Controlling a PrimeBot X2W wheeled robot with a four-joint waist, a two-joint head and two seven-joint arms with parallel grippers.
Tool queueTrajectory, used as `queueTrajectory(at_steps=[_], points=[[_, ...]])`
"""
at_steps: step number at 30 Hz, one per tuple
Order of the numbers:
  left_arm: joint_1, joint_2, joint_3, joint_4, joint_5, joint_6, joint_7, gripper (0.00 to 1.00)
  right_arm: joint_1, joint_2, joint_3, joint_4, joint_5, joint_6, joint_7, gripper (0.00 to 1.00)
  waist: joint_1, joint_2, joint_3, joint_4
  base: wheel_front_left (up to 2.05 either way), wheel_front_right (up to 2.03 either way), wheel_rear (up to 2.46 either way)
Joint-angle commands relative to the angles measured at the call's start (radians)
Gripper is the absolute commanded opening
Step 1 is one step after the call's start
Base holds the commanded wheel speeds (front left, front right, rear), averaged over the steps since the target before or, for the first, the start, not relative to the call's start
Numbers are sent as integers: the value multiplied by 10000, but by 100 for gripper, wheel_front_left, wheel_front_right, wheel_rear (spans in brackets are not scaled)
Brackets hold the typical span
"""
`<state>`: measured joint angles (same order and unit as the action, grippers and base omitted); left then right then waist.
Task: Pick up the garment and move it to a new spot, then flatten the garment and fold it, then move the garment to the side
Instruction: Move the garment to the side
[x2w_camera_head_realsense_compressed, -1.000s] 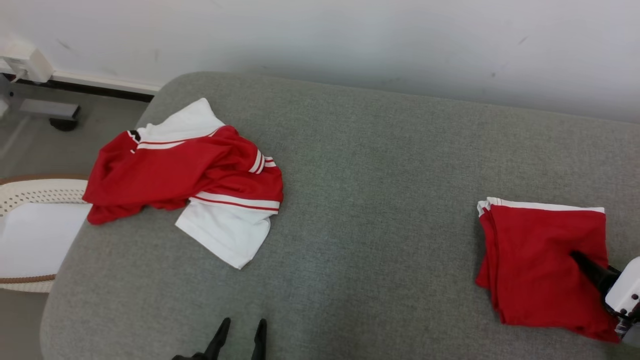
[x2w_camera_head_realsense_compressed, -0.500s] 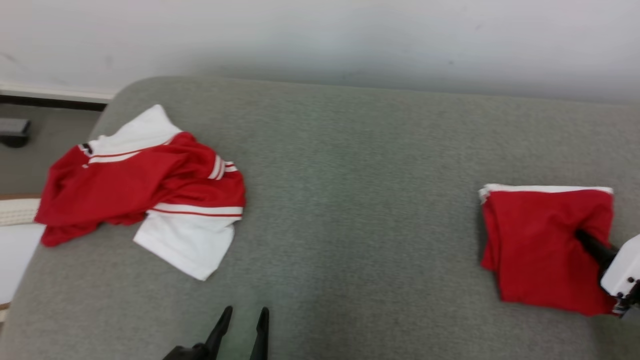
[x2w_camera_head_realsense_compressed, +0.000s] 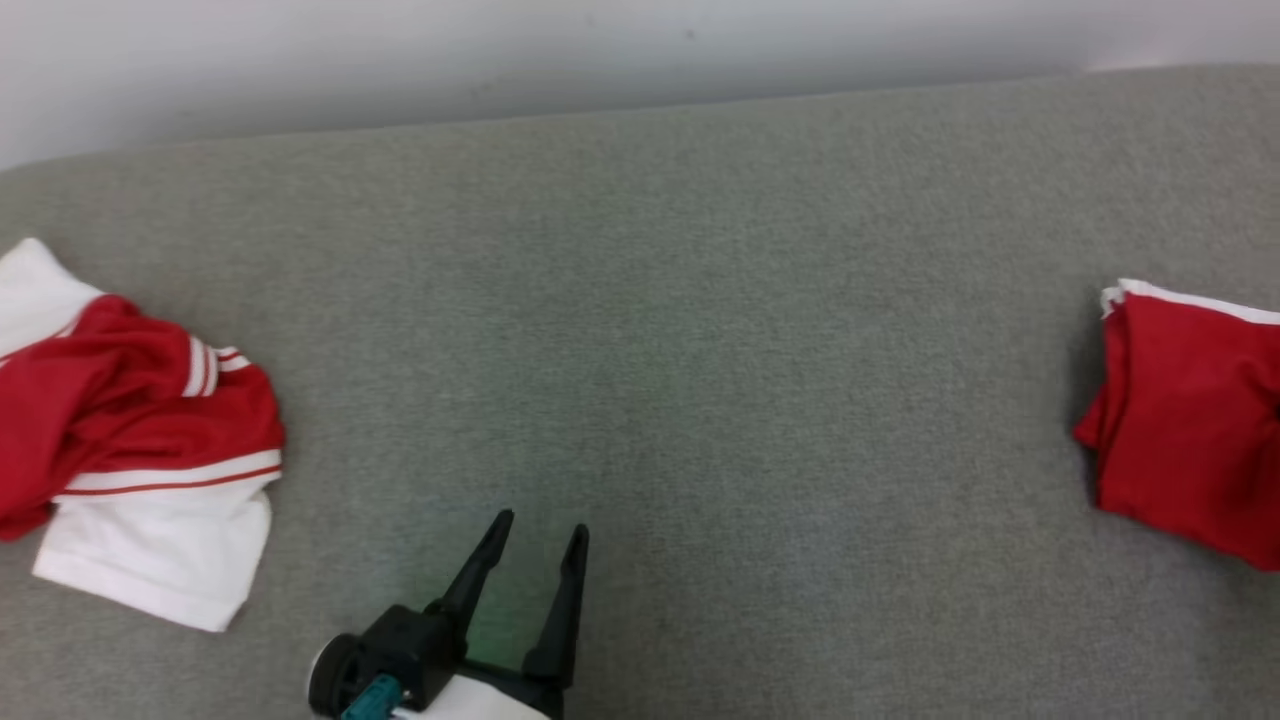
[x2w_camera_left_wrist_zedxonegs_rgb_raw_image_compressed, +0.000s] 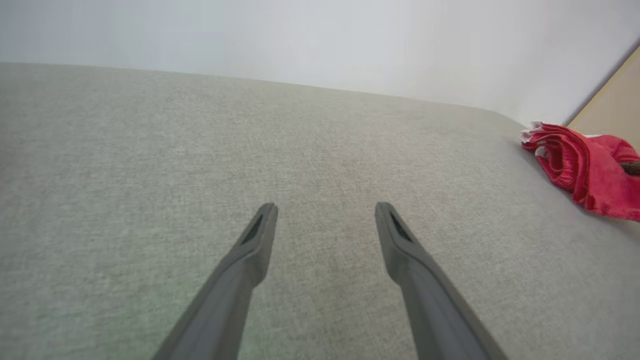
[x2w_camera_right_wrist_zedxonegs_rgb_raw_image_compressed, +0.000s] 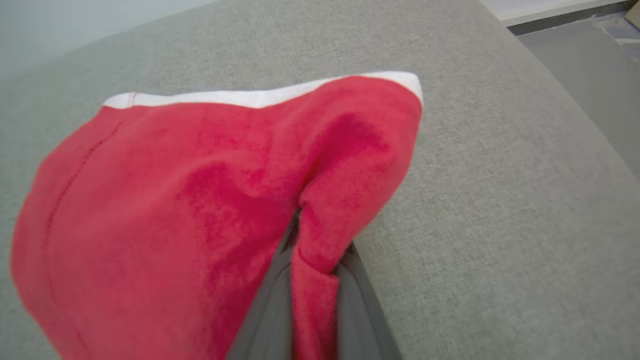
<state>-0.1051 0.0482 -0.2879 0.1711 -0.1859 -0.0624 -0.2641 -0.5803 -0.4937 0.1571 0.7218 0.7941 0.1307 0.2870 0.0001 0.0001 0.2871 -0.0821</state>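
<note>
The garment (x2w_camera_head_realsense_compressed: 1190, 430), red with a white hem and folded into a square, lies at the right edge of the grey cushion (x2w_camera_head_realsense_compressed: 700, 330). In the right wrist view my right gripper (x2w_camera_right_wrist_zedxonegs_rgb_raw_image_compressed: 311, 260) is shut on a pinched ridge of this garment (x2w_camera_right_wrist_zedxonegs_rgb_raw_image_compressed: 175, 200), and the cloth bunches up between the two fingers. My left gripper (x2w_camera_head_realsense_compressed: 542, 525) hovers open over bare cushion at the bottom centre with nothing between its fingers. The left wrist view has the same open gripper (x2w_camera_left_wrist_zedxonegs_rgb_raw_image_compressed: 326, 207) and the garment (x2w_camera_left_wrist_zedxonegs_rgb_raw_image_compressed: 590, 170) far off to its right.
A second, crumpled red and white garment (x2w_camera_head_realsense_compressed: 130, 440) lies at the left edge of the cushion. A pale wall (x2w_camera_head_realsense_compressed: 400, 60) runs behind it. In the right wrist view the cushion's rounded end drops to the floor (x2w_camera_right_wrist_zedxonegs_rgb_raw_image_compressed: 590, 60).
The head camera has swung to the right, so both garments sit further apart in view. My right gripper has closed on the folded garment. The left gripper stays open.
</note>
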Motion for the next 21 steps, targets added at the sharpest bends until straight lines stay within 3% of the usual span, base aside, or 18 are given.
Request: queueTrajectory(at_steps=[1, 7, 12, 21], points=[[-180, 43, -78, 9, 125, -53, -4, 100, -286, 15, -11, 185, -190, -1, -157, 0, -1, -1, 313, -260, 0, 0, 0], [-766, 43, -680, -149, 228, -169, -3, 100, -1269, -318, -176, 854, -1176, -2, -846, 0, -1, -1, 956, 14, 0, 0, 0], [-1300, 48, -1076, -121, 389, -257, -3, 100, -2443, -986, -505, 1435, -2214, -5, -1143, 0, -1, -1, 1772, 474, 0, 0, 0], [-1514, 171, -896, 151, 447, -258, 20, 100, -3988, -1674, -1302, 3045, -4119, -9, -1245, 0, -1, -1, 2396, 928, 0, 0, 0]])
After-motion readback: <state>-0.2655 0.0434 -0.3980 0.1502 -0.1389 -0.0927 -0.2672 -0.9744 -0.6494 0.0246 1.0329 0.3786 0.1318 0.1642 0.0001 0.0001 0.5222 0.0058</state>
